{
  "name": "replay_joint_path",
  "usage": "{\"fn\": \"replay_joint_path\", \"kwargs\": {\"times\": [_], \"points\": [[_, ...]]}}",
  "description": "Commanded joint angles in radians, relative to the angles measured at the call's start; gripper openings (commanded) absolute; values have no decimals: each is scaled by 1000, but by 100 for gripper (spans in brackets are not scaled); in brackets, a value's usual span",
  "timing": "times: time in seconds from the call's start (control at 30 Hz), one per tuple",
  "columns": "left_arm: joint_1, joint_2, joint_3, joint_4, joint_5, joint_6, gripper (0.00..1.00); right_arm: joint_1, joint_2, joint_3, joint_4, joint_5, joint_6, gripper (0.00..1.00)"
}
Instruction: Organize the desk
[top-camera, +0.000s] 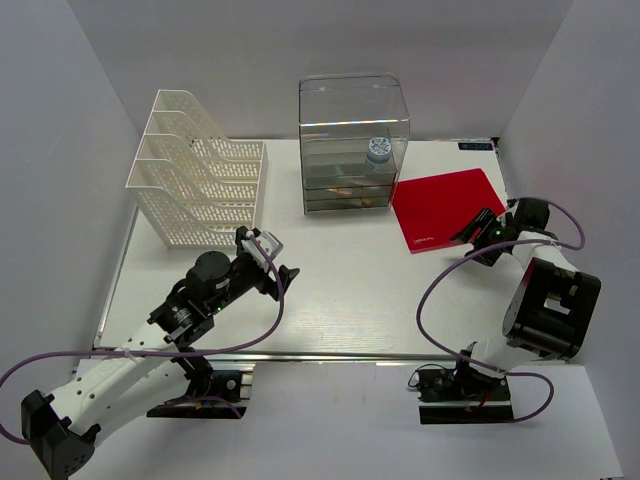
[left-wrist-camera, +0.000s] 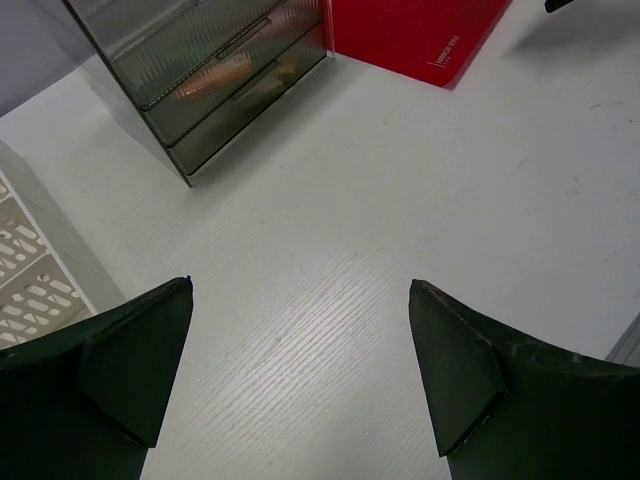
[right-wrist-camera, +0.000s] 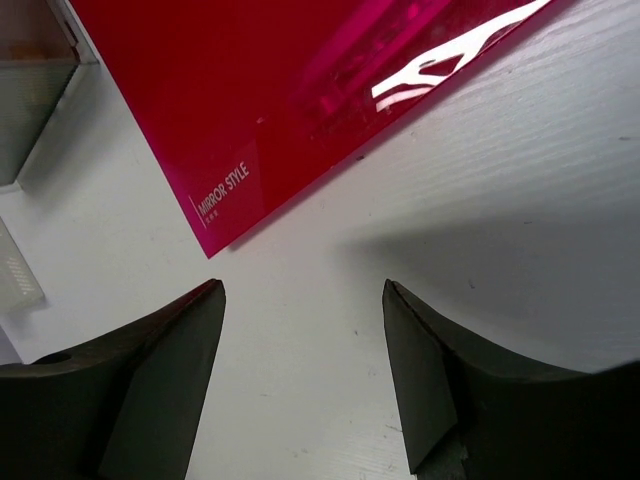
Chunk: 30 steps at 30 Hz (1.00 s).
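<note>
Red sheet (top-camera: 440, 205) on desk (top-camera: 350, 295); left claw (left-wrist-camera: 300, 290), right claw (right-wrist-camera: 302, 290) wide apart, empty.

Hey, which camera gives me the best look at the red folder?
Top external: it shows nearly the whole red folder lying flat on the desk beside the clear drawer box. The right wrist view shows only its printed corner, close up; the left wrist view catches just a corner.
</note>
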Motion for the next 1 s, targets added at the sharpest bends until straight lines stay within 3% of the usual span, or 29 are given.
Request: {"fn": "replay_joint_path", "kwargs": {"times": [0.0, 0.97], "points": [[2, 2, 8, 13, 31, -7, 98, -2, 6, -7, 95, 37, 61, 69], [2, -19, 6, 16, 48, -1, 98, 6, 153, -50, 344, 111, 319, 65]]}}
